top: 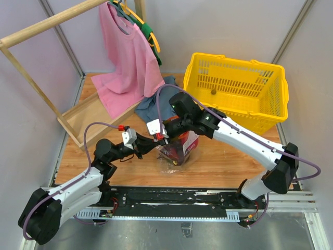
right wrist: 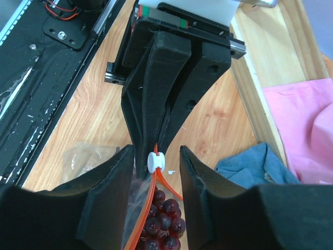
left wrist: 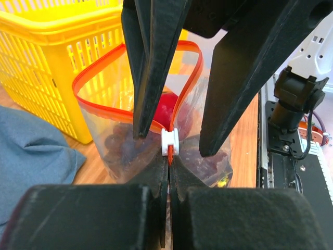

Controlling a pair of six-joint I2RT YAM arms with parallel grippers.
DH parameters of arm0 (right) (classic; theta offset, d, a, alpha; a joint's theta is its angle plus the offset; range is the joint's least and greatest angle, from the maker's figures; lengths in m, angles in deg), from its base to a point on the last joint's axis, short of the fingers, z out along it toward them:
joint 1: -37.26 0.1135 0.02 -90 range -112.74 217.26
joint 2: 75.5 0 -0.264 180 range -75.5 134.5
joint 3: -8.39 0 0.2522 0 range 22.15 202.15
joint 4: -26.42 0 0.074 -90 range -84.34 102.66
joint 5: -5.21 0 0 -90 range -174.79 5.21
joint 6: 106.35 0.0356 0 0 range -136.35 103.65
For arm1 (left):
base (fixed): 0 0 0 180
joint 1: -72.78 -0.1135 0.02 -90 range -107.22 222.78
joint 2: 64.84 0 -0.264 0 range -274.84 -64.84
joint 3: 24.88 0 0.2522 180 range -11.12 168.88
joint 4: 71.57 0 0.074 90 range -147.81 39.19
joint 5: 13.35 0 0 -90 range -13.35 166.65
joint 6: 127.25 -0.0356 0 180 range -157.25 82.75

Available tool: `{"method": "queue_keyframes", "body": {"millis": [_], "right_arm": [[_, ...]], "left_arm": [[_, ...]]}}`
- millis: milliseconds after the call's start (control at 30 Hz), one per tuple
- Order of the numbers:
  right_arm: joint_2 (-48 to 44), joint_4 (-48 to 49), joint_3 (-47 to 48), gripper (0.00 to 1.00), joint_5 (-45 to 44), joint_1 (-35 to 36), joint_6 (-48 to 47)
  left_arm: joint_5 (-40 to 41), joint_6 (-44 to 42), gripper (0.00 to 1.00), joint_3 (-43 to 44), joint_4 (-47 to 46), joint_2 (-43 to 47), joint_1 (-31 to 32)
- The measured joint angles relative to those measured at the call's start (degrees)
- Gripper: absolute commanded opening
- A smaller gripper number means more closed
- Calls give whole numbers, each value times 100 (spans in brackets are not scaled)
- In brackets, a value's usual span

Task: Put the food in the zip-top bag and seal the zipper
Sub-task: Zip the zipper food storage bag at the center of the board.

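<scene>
Now left fingers (left wrist: 88, 219) pinch the zipper (left wrist: 104, 107) end; right fingers (left wrist: 151, 67), spread around the slider (left wrist: 169, 141), should clamp and pull straight.

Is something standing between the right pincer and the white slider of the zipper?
Nothing visible does. The white slider sits in the gap between the open fingers of the right pincer. The left pincer is shut on the zipper just beside the slider.
</scene>
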Motion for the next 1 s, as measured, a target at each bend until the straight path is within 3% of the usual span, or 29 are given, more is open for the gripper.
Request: {"method": "queue_keyframes", "body": {"millis": [200, 433, 1000], "right_arm": [[184, -199, 52, 32, 72, 0, -162], [227, -391, 120, 2, 15, -13, -275], [-192, -638, -90, 1, -811, -87, -221]], "left_arm": [[-11, -39, 0, 0, 22, 2, 22], [-4, -131, 0, 0, 138, 35, 59], [339, -238, 0, 0, 264, 258, 118]]}}
